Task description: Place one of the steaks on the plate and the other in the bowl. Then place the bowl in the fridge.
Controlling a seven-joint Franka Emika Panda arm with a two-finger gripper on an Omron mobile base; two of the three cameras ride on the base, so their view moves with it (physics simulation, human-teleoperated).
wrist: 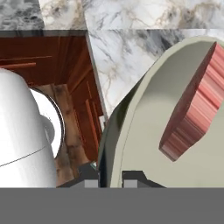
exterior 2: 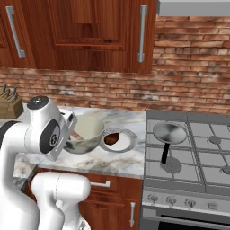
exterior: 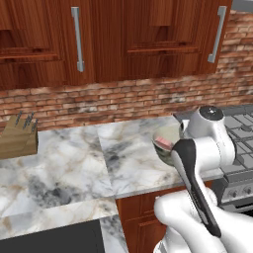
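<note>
End effector pinches the bowl rim; pink steak inside, brown steak on the plate beside the bowl

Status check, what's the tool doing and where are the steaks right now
Tool shut on rim of deep cream-beige bowl. Pinkish-red steak inside bowl; dark brown steak on grey-rimmed white plate. Bowl by marble counter edge; nothing blocking seen.
</note>
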